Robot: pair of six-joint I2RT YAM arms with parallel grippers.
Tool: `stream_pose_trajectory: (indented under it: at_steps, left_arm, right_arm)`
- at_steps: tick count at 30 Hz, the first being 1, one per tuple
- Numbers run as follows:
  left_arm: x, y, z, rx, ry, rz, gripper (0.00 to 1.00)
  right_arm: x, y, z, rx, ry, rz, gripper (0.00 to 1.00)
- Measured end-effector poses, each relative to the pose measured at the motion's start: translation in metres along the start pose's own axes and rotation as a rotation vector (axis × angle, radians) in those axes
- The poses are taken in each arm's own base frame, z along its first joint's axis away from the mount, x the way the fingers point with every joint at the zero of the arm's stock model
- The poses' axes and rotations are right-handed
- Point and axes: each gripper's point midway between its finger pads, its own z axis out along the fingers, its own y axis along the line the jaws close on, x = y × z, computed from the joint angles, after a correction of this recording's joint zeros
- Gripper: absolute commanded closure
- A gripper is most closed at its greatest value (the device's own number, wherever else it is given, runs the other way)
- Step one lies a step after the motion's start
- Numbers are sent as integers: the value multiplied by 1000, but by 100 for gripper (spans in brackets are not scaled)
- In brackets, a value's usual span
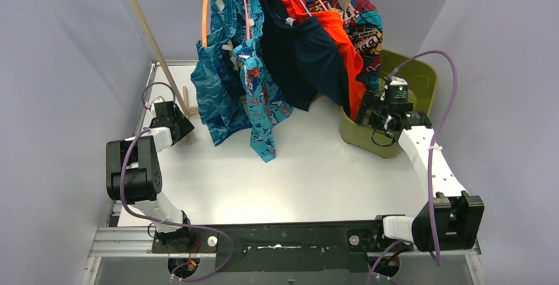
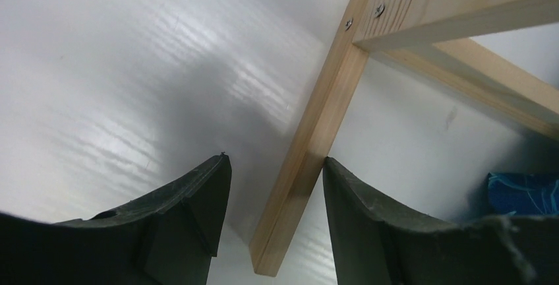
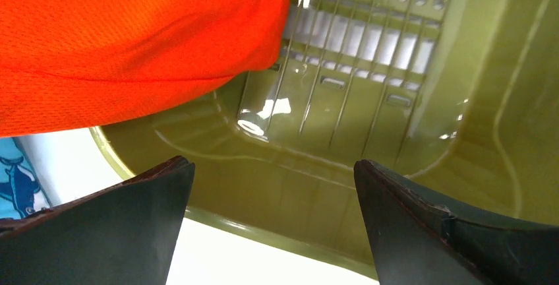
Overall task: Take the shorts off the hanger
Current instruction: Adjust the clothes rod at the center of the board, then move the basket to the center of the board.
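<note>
Several shorts hang on hangers from the rail at the top: teal leaf-print (image 1: 214, 87), turquoise cartoon-print (image 1: 264, 100), navy (image 1: 300, 61), orange-red (image 1: 343, 54) and a multicolour patterned pair (image 1: 364, 24). The orange-red hem dips into the green bin and fills the upper left of the right wrist view (image 3: 132, 41). My right gripper (image 1: 372, 110) (image 3: 271, 169) is open and empty over the bin's rim, just below that hem. My left gripper (image 1: 176, 121) (image 2: 273, 159) is open and empty at the far left, its jaws either side of the rack's wooden foot (image 2: 316, 133).
An olive-green slotted bin (image 1: 418, 77) (image 3: 395, 126) stands at the back right. The wooden rack's leg (image 1: 148, 34) slants up at the left, with its foot on the table (image 1: 188, 110). Grey walls close in on both sides.
</note>
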Motion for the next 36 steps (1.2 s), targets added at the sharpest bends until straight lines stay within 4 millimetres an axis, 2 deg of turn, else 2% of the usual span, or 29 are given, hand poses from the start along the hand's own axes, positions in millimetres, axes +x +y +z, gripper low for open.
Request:
stream_pose_trajectory:
  at_steps: [3, 6, 9, 14, 18, 22, 26, 31, 33, 36]
  left_arm:
    - [8, 8, -10, 5, 12, -14, 48]
    - [13, 14, -16, 11, 19, -31, 45]
    - [15, 19, -22, 4, 28, -48, 38]
    - [17, 28, -38, -23, 55, -67, 32]
    - [-1, 23, -65, 4, 4, -86, 27]
    - [-27, 12, -95, 63, -92, -114, 24]
    - [-44, 3, -121, 118, -158, -141, 23]
    - [-49, -10, -147, 211, -183, -143, 23]
    - [-49, -16, -159, 258, -190, -137, 23]
    - [-49, -26, -178, 335, -200, -114, 23]
  right_arm:
    - [11, 5, 9, -31, 49, -5, 4]
    - [23, 9, 9, -66, 69, -3, 11]
    - [37, 9, -1, -90, 79, 14, 18]
    - [60, 6, -28, -110, 79, 58, 21]
    - [76, -1, -36, -81, 95, 89, 26]
    - [88, -21, -37, 38, 122, 131, 26]
    - [85, -40, -41, 150, 103, 158, 25]
    - [73, -56, -54, 241, 36, 185, 18]
    - [64, -53, -60, 216, 2, 186, 17]
    - [37, -26, -75, 53, -100, 193, 5]
